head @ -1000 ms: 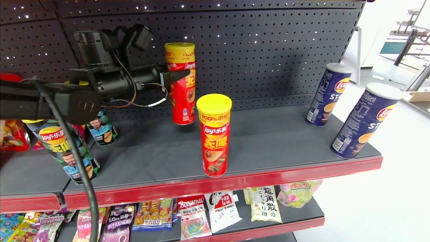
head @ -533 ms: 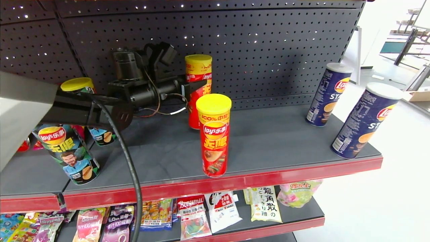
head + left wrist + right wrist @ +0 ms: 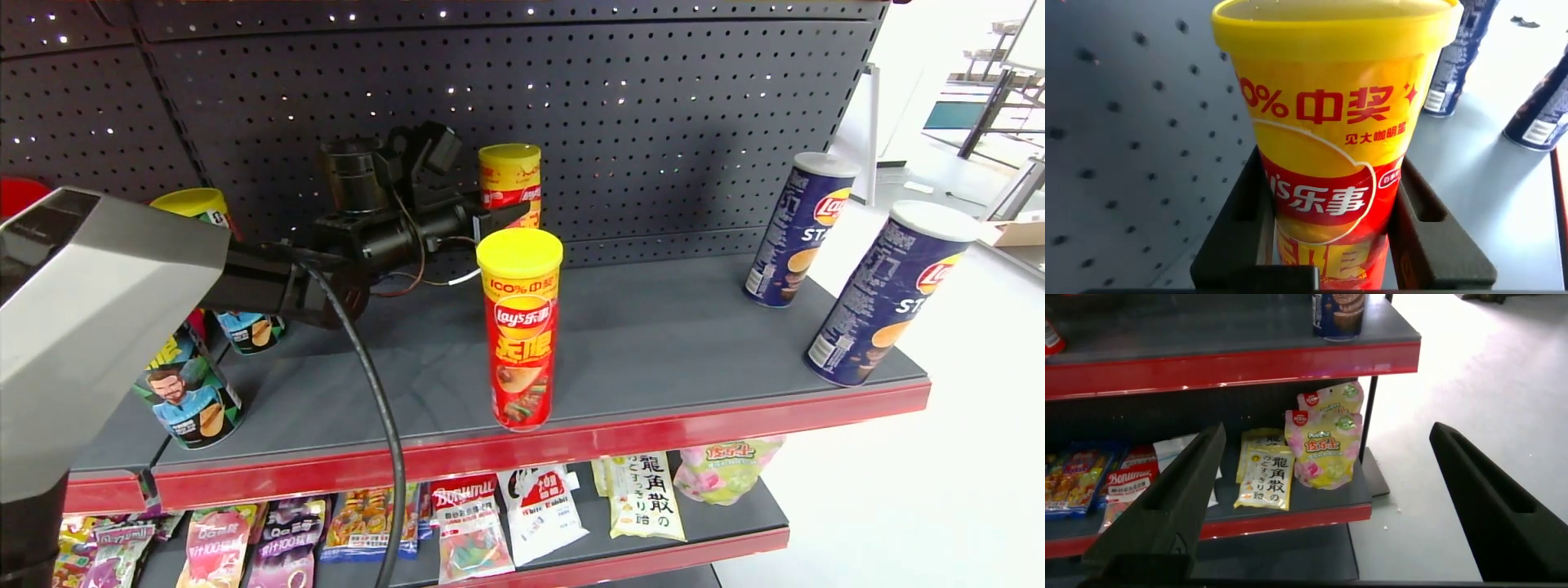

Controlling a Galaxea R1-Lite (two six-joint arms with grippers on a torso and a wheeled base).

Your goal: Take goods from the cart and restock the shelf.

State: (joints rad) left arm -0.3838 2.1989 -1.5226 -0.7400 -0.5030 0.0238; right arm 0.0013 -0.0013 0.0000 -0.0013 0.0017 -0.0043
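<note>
The red can with the yellow lid [image 3: 509, 181] is clamped between my left fingers [image 3: 495, 216], which press on its sides just under the yellow band. From my left wrist the can [image 3: 1327, 163] stands upright, one dark finger on each flank [image 3: 1239, 222]. It is at the back of the upper shelf [image 3: 669, 327], close to the dark pegboard [image 3: 653, 122]. Its lower part is hidden behind another can, so I cannot tell whether it rests on the shelf.

That other can [image 3: 520, 327], the same red and yellow kind, stands upright at the shelf's front edge, directly before the one I hold. Two blue cans [image 3: 796, 229] stand well apart from it at the right end (one near the back, one at the front corner). At the left end is a dark can with a printed figure [image 3: 192, 392].

My right fingers [image 3: 1167, 506] are spread wide with nothing between them, lower down, facing the snack bags [image 3: 1323, 437] on the lower shelf [image 3: 1290, 523].
</note>
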